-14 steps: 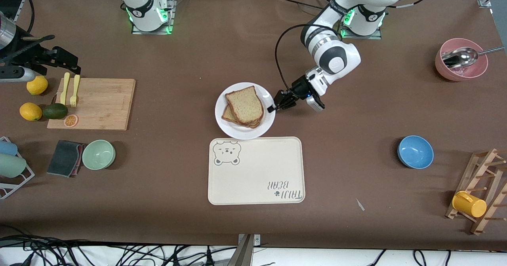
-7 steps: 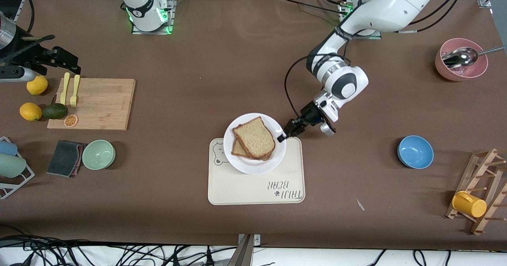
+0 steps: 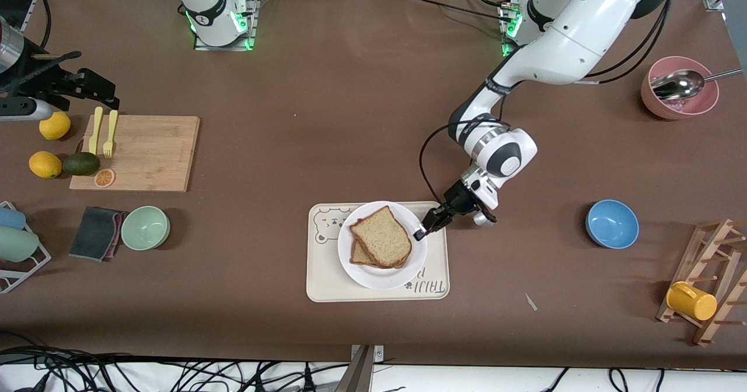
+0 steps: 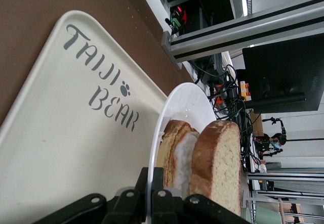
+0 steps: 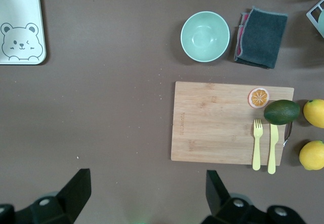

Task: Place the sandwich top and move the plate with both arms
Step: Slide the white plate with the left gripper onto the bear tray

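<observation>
Pinching the plate [image 3: 379,275] rim, left end effector [image 3: 421,232] over tray [image 3: 327,284].

High front camera, two wrist cameras; shared tray [image 3: 327,281].

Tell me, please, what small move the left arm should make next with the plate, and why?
Probably lower and release: the left gripper is shut on the plate rim, and the plate, carrying the sandwich top, already sits over the tray.

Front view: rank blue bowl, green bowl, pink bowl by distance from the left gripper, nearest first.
From the left gripper, shut on the plate rim:
1. Blue bowl, toward the left arm's end.
2. Green bowl, toward the right arm's end.
3. Pink bowl, near the left arm's base.
</observation>
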